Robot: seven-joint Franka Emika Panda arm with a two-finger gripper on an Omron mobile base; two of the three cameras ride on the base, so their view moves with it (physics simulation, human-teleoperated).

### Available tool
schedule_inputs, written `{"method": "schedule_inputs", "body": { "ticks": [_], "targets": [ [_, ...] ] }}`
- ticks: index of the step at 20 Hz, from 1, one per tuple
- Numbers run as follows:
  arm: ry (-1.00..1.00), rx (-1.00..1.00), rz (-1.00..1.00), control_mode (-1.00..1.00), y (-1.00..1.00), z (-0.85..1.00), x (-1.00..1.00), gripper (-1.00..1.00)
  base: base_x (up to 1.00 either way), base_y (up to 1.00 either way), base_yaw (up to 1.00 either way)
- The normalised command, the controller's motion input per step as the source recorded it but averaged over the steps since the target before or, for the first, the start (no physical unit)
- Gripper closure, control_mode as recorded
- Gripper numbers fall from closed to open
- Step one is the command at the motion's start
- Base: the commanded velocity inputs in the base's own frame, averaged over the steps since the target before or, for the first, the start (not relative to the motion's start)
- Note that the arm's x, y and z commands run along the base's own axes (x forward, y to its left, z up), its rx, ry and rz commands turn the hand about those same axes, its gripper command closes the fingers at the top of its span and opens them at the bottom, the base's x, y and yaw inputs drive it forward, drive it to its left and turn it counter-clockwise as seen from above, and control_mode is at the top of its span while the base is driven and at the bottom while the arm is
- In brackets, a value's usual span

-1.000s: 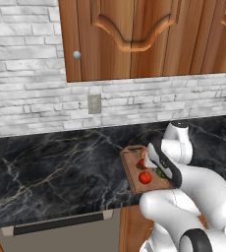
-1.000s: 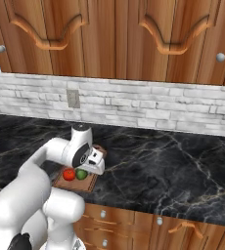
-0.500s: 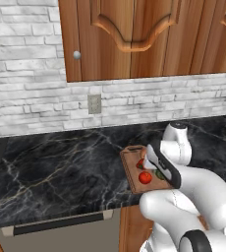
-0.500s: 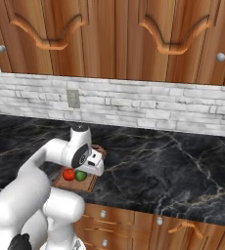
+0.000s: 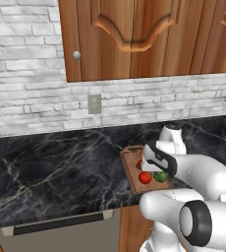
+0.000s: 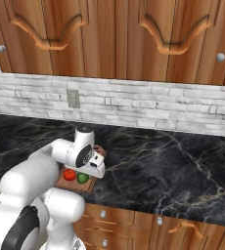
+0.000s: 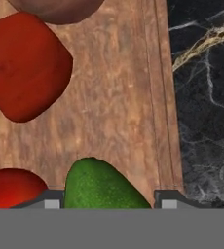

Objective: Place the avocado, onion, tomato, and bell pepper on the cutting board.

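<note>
Fingers: in my hand view the two dark tips (image 7: 52,200) stand either side of the avocado (image 7: 102,185), closed in as far as they go around it; I read this as a grip on the avocado.
Gripper: (image 7: 107,202) low over the board (image 7: 119,112); from the left base view I see the hand (image 5: 159,160) hanging above the board's near end.
Avocado: green, on or just over the board near its right rim in my hand view; I cannot tell whether it touches the wood. From the right base view it (image 6: 82,178) sits just beside a red item.
Tomato: (image 7: 9,187) red and round, just left of the avocado.
Pepper: (image 7: 26,65) red and blocky, farther up the board, apart from the avocado.
Onion: (image 7: 55,8) pinkish-tan, at the top edge, touching or just beside the pepper.
Board: brown wood with a raised rim, lying on the counter (image 7: 206,97) of black marble, near its front edge.
Wall: white brick with an outlet (image 5: 94,104), wooden cabinets (image 5: 134,34) above.
</note>
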Motion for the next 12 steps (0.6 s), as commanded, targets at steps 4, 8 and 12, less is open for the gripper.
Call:
{"method": "schedule_inputs", "body": {
  "ticks": [4,8,12],
  "targets": [
    [0.0,0.0,0.0,-1.0,0.16,-0.18,-0.03,-1.0,0.0,0.0,0.0],
    [-0.04,0.0,0.0,-1.0,0.0,0.26,-0.06,-1.0,0.0,0.0,0.0],
    [-0.01,0.0,0.0,-1.0,0.05,0.16,0.0,-1.0,0.0,0.0,0.0]
  ]
}}
